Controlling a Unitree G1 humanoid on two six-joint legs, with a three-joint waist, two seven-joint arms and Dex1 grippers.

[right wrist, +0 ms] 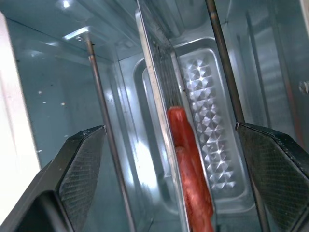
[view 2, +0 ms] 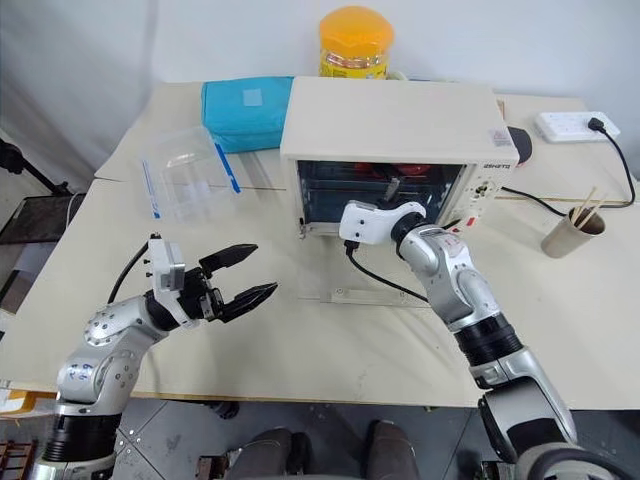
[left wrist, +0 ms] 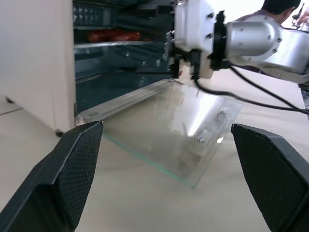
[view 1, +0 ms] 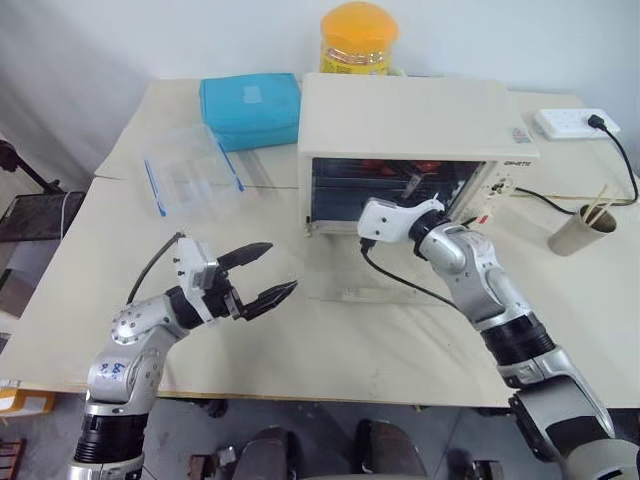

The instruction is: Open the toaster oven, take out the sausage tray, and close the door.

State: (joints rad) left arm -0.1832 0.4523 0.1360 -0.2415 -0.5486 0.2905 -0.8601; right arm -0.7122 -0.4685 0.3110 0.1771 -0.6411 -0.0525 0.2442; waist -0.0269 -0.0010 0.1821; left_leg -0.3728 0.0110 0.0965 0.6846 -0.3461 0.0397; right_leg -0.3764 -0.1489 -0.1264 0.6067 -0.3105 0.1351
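The door of the toaster oven lies flat on the table, fully folded down, so the opening step looks done and the step in hand is fetching the sausage tray. That tray sits on the upper rack inside the oven, red sausages lying along its ridged bottom. The right tool is at the oven's mouth with its fingers spread wide and nothing between them, and its wrist view looks straight in, the tray's front edge running between the two fingers. To do this well, the right tool should ease in until the near rim sits squarely between the jaws, close on the metal lip and not on a sausage, and keep off the rack wires on either side. Then a level, straight draw outward seems best, since the bottom looks greasy and a tilt could let the sausages roll. The glass door beneath is a hazard, so the tray should stay clear of it. The left tool hovers above the table well to the left of the door, jaws wide and empty, and could steady the tray's far side once it clears the opening.
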